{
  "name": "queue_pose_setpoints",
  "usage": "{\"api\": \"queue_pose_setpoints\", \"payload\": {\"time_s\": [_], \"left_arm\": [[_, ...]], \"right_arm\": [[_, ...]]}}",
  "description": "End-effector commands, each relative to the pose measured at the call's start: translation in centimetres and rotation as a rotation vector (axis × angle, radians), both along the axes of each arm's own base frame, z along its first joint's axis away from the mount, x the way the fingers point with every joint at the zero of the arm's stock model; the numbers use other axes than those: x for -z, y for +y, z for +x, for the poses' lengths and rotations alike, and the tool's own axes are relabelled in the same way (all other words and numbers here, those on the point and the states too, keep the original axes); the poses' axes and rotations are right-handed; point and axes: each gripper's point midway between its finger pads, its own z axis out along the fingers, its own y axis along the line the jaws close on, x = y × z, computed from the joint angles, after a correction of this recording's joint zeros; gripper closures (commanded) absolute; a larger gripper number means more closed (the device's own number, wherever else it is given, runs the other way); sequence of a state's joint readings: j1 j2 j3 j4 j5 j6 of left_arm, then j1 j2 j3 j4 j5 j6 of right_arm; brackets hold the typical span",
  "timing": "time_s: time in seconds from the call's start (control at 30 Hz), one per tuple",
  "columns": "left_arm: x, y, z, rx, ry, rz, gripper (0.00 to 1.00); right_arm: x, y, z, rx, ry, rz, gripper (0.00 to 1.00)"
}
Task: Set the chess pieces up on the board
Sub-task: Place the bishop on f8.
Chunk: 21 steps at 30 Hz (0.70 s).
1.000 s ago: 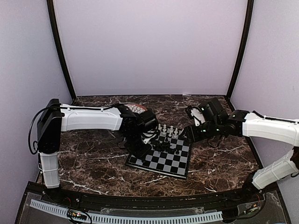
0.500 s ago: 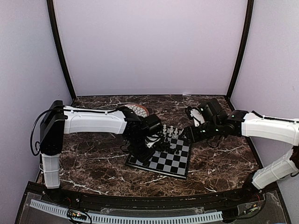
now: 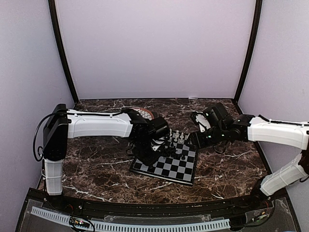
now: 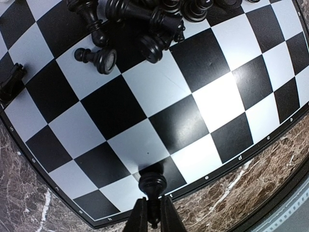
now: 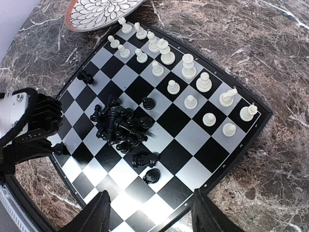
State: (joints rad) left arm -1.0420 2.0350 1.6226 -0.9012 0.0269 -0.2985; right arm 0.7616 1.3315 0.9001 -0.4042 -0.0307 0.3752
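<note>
On the small black-and-silver-grey checked chessboard (image 5: 178, 151) the pale white chessmen (image 5: 188, 66) stand in two rows, but most black chessmen (image 5: 120, 126) lie heaped mid-board, so I judge about half remains; my left gripper (image 4: 153, 220) pinches one black pawn (image 4: 152, 183) at the border, and my right gripper (image 5: 152, 216) hangs partly open.

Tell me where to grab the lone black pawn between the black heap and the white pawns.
Likely its head, from straight above: the black pawn seems to stand upright, apart from the heap, with room either side.
</note>
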Motion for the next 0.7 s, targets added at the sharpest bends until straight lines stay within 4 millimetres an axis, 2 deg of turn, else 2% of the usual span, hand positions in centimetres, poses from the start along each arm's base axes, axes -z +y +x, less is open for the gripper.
{"api": "queue_pose_setpoints", "payload": {"time_s": [0.0,0.67], "left_arm": [[-0.24,0.03,-0.31,0.018,0.008,0.022,0.96],[0.07,-0.17,-0.97,0.069,0.041,0.044,0.96]], "right_arm": [[0.19,0.3,0.13,-0.016,-0.004,0.003,0.41],[0.96,1.0,0.49,-0.036,0.008,-0.003,0.41]]}}
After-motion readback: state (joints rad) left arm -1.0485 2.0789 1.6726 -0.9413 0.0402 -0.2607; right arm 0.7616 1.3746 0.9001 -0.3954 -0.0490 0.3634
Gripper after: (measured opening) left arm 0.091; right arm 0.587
